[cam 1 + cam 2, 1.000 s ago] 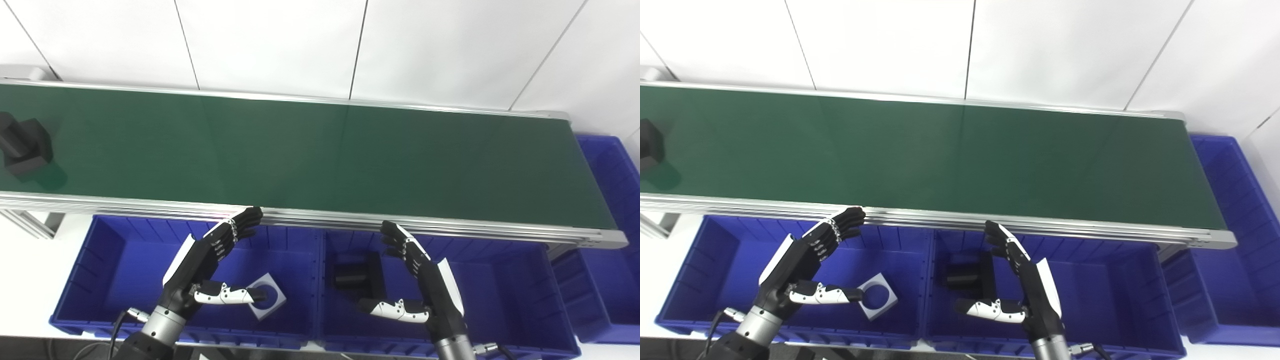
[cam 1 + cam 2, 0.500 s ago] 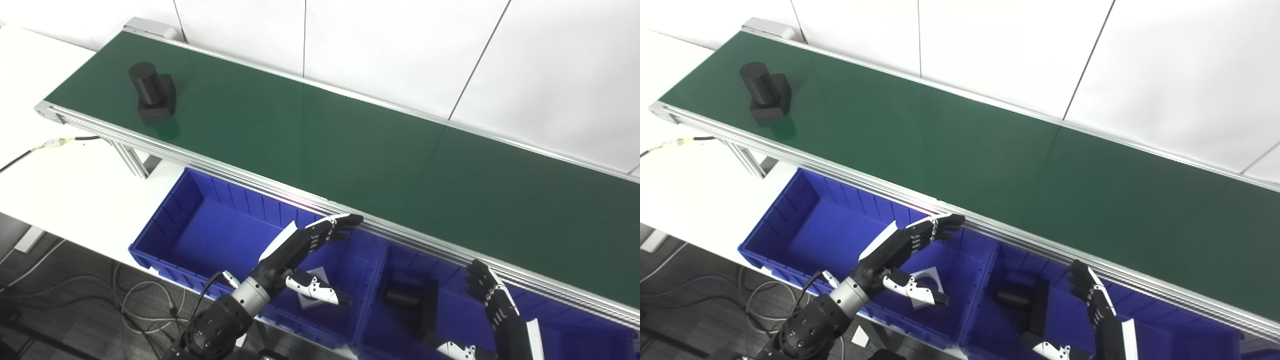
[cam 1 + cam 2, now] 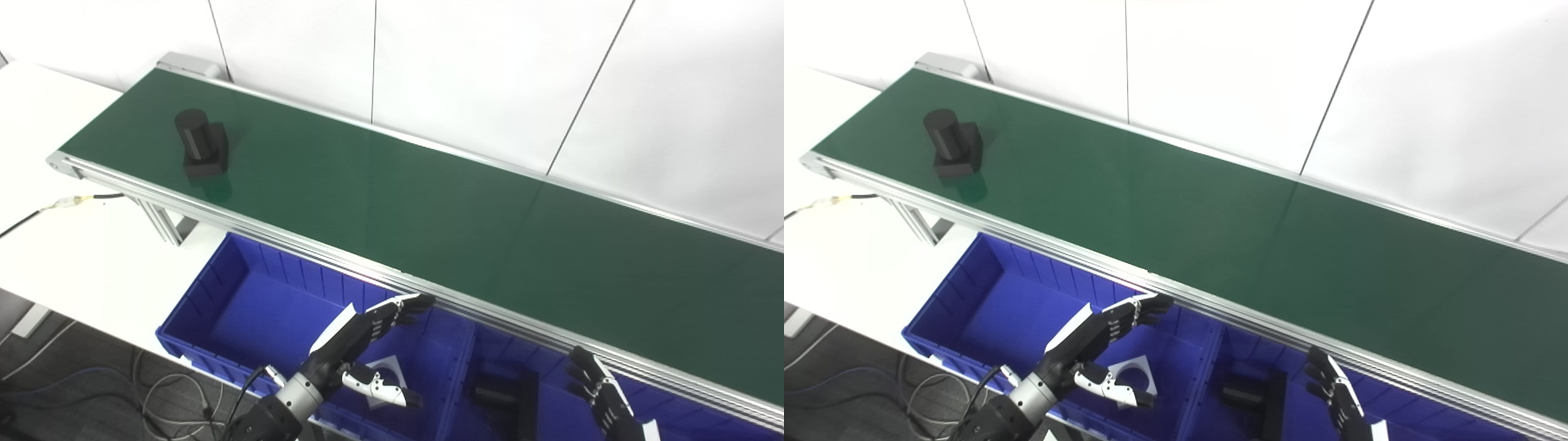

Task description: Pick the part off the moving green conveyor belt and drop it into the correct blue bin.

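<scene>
Waiting is the step you are in: the green conveyor belt (image 3: 429,202) runs across the view with the black part (image 3: 202,150) — a cylinder on a block — standing near its far left end, well apart from both hands. Below the belt's near rail sit the blue bins (image 3: 257,306), one holding a pale square piece with a round hole (image 3: 1134,376), the next a dark part (image 3: 511,398). Your left robot hand (image 3: 361,343) hovers open and empty over the left bin, your right robot hand (image 3: 1332,395) also empty with fingers spread — next, I judge, time the reach to meet the part.
</scene>
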`<state>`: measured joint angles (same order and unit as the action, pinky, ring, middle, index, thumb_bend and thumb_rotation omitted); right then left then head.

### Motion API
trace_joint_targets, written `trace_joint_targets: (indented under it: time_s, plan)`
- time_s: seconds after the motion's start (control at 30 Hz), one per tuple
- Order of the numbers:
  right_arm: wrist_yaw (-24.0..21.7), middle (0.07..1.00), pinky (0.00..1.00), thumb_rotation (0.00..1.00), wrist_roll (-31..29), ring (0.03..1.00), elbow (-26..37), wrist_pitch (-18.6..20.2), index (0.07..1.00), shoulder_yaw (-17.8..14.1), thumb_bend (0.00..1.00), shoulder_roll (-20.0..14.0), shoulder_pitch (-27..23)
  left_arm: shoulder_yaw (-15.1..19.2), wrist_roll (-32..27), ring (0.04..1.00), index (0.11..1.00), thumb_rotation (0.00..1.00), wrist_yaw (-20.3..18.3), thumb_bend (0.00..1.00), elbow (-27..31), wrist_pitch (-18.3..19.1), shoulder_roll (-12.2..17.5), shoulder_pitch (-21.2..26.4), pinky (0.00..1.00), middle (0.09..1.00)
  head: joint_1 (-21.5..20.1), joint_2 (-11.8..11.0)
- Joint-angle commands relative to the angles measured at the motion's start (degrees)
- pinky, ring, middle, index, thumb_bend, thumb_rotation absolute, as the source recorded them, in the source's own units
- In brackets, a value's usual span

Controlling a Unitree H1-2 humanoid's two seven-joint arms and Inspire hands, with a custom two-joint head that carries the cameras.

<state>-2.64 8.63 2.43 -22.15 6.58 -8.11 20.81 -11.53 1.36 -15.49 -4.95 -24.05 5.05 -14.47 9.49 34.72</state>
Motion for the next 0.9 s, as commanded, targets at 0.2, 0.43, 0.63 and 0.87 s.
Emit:
trace_joint_targets:
  time_s: [0.2,0.43,0.63,0.87]
  plan:
    - [1.09,0.845,0.76,0.08,1.25,0.813,-0.6,-3.8,0.857,-0.37,0.87,0.13,0.38,-0.21,-0.08,0.891,0.844,0.08,0.79,0.87,-0.62,-2.84,0.1,0.55,0.85,0.893,-0.22,-3.29]
    - [1.52,0.84,0.75,0.03,1.44,0.81,-1.7,-4.51,0.857,-0.21,0.88,-0.12,0.37,-0.48,-0.44,0.884,0.834,0.09,1.11,0.89,-1.94,-2.87,-0.08,0.56,0.84,0.893,0.12,-5.77]
    - [1.77,0.83,0.75,0.04,1.37,0.8,-2.54,-4.46,0.85,-0.21,0.89,-0.17,0.21,-0.63,-0.26,0.879,0.831,0.1,1.16,0.91,-2.89,-2.88,-0.02,0.88,0.82,0.889,0.25,-7.07]
    - [2.33,0.827,0.74,0.03,1.85,0.794,-2.92,-4.65,0.845,-0.12,0.91,-0.16,0.12,-0.58,-0.64,0.876,0.826,0.08,0.99,0.91,-2.91,-2.88,0.02,0.79,0.82,0.887,0.03,-7.31]
